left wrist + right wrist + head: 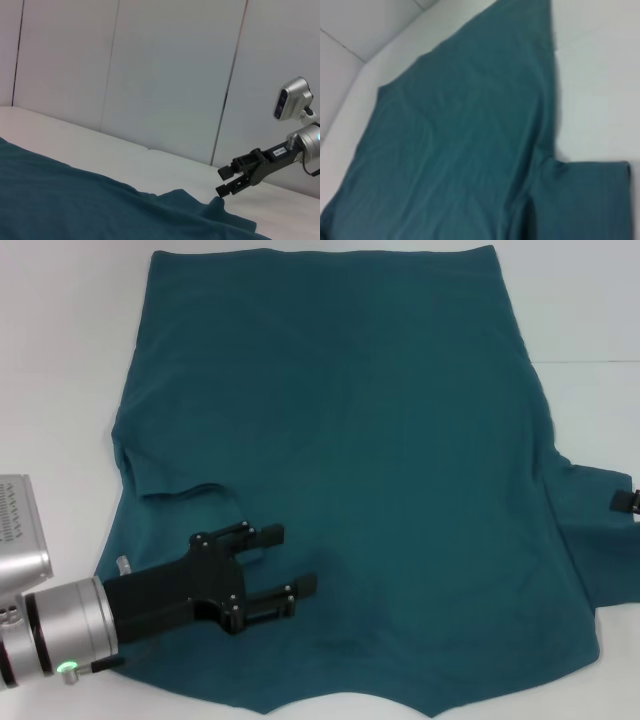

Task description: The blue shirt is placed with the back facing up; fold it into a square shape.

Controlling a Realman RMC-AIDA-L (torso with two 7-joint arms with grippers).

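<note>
Blue shirt (360, 460) lies flat beneath the left gripper (290, 562), whose fingers (262, 535) are spread, grasping nothing. Right gripper (225, 181), fingers parted, hovers apparently just above a sleeve edge.

The blue shirt (350, 470) lies spread flat, filling most of the frame. At lower left, the left gripper (285, 560) hovers over it, its 2 fingers parted. The right gripper (627, 502) barely shows at the right edge.

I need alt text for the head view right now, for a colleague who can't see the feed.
A blue shirt lies spread flat on a white table, its left sleeve folded in over the body. The left gripper, fingers open, hovers over the shirt's near left part. Only the tip of the right gripper shows at the right edge, by the other sleeve.
</note>
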